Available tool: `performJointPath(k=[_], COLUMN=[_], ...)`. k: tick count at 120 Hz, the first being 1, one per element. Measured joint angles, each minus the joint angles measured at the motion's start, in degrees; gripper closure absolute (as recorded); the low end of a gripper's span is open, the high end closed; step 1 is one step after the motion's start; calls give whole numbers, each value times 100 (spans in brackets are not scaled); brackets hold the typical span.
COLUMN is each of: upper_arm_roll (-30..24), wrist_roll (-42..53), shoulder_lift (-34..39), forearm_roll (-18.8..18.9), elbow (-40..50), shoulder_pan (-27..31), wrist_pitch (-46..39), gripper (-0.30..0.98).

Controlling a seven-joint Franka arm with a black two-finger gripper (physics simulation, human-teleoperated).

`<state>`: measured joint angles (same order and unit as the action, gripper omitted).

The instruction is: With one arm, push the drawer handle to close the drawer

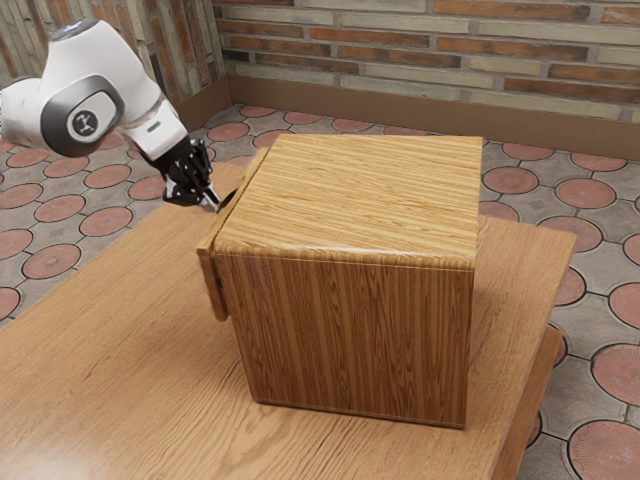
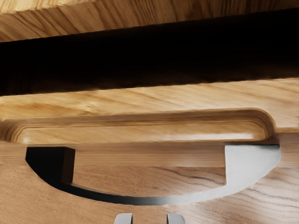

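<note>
One curved handle is fixed by its two end blocks to the front of a wooden drawer, on the side of the cabinet toward the exterior view's left. In the exterior view, the handle is mostly hidden behind the drawer's edge. The drawer is left somewhat open, and a black gap is shown between its front and the cabinet. Inside this gap all is dark, so it cannot be told if something is kept there.

The black two-finger gripper is held near the handle at the outer side of the drawer front, tilted downward. Its two fingertips are spread apart, with nothing pinched between them; whether the handle is touched cannot be told. The white Franka arm is cut off at the exterior view's left edge. On its round joint cover a small pale logo is printed, but no word can be read from it.

The cabinet is placed on a wood-grain table, which is cut off at the lower edge. Around it, a floor of round reddish tiles and a brick wall are seen.
</note>
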<state>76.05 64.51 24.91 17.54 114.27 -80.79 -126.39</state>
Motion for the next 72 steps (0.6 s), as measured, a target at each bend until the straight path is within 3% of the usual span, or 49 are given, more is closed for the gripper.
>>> performJointPath(k=[32, 47, 53, 57, 59, 64, 68, 72], upper_arm_roll=[2, -24, -263, -700, -1176, -2594, -4127, -5307], wrist_roll=[12, -129, -323, -547, -678, -996, -1238, -1477], shoulder_lift=[-137, -825, -1100, -1321, -1424, -1679, -2004, -2232], forearm_roll=[-301, -493, -599, -836, -1002, -1406, -1734, -2001], elbow=[50, -31, -309, -566, -682, -984, -1437, -1793], shoulder_pan=[-147, 1364, 1855, 2454, 2977, 4386, 5812, 6762], wrist_pitch=[-354, 371, 827, 1203, 1383, 1764, 2022, 2242], gripper=[66, 42, 33, 29, 26, 22, 18, 16])
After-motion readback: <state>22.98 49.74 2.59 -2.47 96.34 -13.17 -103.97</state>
